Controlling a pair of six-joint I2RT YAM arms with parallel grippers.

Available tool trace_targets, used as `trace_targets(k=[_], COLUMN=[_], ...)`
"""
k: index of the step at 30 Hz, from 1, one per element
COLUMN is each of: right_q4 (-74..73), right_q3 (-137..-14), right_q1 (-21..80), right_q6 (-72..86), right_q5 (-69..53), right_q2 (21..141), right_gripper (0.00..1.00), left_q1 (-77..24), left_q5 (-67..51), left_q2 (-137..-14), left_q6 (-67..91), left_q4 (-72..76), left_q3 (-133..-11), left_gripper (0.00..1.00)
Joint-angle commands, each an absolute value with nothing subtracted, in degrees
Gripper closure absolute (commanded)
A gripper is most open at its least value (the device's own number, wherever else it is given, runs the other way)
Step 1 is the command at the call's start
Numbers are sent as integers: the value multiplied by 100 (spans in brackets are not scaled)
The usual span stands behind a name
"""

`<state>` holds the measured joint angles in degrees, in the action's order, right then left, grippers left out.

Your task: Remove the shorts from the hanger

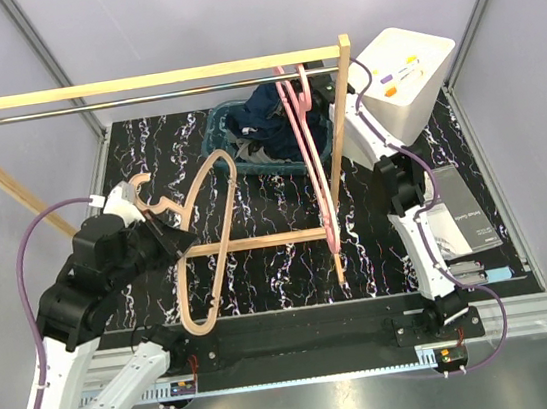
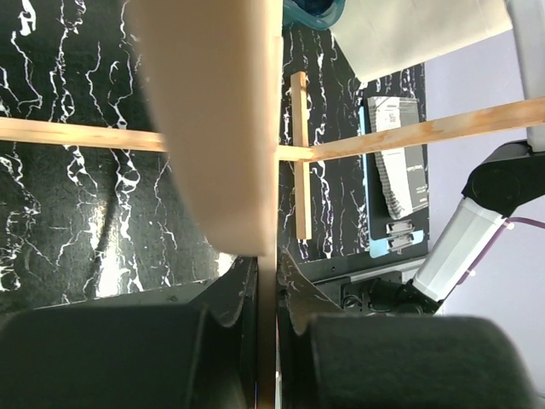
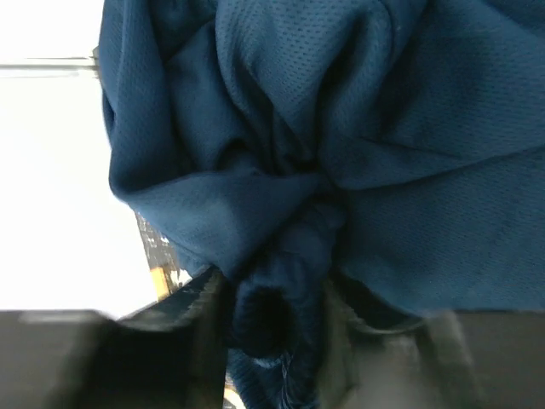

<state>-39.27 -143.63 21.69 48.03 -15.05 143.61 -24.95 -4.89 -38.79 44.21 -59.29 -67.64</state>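
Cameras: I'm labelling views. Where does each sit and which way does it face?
Top external: above, behind the robot, looking down on the table; both arms show.
Left wrist: looks along the left gripper, shut on the hanger, toward the table.
Right wrist: looks past the right gripper into the shorts.
Shared: top and left wrist show the hanger.

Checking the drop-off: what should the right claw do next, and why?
Probably open fully and lift away: the navy shorts sit bunched inside the right claw at the teal basket, and the wooden hanger in the left claw is bare.
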Motion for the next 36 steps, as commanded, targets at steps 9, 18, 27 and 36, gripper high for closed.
trace_targets(k=[9, 18, 27, 36], right_q4=[-5308, -6187, -6855, -5576], right_q3=[-14686, -14529, -13756, -10664], right_q1=[2153, 2074, 1767, 1732], right_q6=[4114, 4043, 3841, 4288], right_q5=[-1292, -1038, -818, -1168], right_q2=[13483, 12525, 11462, 9134], right_gripper=[0, 0, 0, 0], left_q1=[-2496, -2487, -2496, -2496], left_q5=[-378, -536, -940, -1301], left_q2=[-4052, -4096, -4297, -4667], left_q6=[3762, 3735, 4156, 4973], left_q4=[-6012, -6179, -6100, -5582], left_q3=[-7795, -8481, -9420, -9879], left_gripper=[100, 100, 100, 100])
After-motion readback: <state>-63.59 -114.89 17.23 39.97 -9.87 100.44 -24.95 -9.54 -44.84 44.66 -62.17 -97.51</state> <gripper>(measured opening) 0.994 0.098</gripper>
